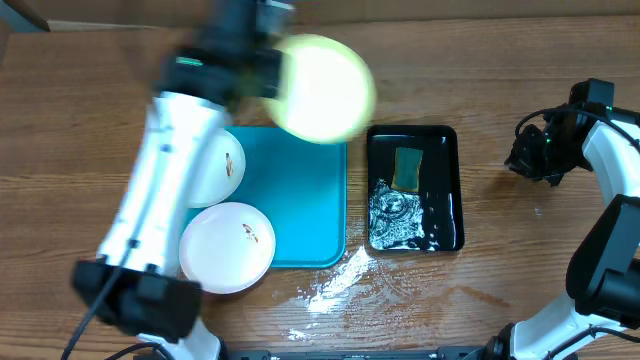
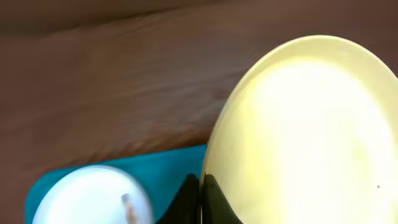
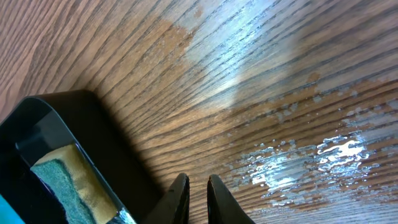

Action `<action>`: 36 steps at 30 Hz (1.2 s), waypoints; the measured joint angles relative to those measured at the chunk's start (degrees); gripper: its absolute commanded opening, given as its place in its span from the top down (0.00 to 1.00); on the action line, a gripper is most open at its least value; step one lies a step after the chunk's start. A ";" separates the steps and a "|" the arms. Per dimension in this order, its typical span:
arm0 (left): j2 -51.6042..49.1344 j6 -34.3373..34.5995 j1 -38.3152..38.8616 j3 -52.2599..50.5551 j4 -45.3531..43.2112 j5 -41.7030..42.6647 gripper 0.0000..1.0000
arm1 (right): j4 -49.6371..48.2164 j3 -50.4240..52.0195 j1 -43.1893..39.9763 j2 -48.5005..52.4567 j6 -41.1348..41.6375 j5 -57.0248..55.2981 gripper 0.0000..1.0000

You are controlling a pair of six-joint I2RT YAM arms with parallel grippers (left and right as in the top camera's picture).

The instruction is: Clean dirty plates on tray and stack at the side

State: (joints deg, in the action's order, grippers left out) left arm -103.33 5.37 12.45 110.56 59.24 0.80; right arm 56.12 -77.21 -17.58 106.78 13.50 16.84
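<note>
My left gripper (image 1: pixel 268 72) (image 2: pixel 200 183) is shut on the rim of the pale yellow-green plate (image 1: pixel 325 88) (image 2: pixel 311 137) and holds it in the air over the far edge of the turquoise tray (image 1: pixel 305 200) (image 2: pixel 168 168). Two white plates with dark specks lie at the tray's left side: one (image 1: pixel 228 165) is partly hidden under my left arm, the other (image 1: pixel 228 247) is nearer the front. One white plate (image 2: pixel 87 199) shows in the left wrist view. My right gripper (image 1: pixel 520 155) (image 3: pixel 198 183) is shut and empty, low over the table at the right.
A small glossy black tray (image 1: pixel 452 200) (image 3: pixel 93 137) stands right of the turquoise tray, with a green-and-yellow sponge (image 1: pixel 407 168) (image 3: pixel 62 180) and water in it. Water is spilled on the wood (image 1: pixel 335 285) (image 3: pixel 311 162) in front of the trays.
</note>
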 measured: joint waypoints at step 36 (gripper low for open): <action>-25.07 4.63 -49.99 0.48 -8.07 -4.50 0.60 | 11.47 -18.88 23.56 0.59 -2.64 0.79 0.75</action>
State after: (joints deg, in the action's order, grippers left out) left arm -128.40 10.00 -37.54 111.04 51.18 -3.70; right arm 67.59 -96.09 5.98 107.37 10.85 17.63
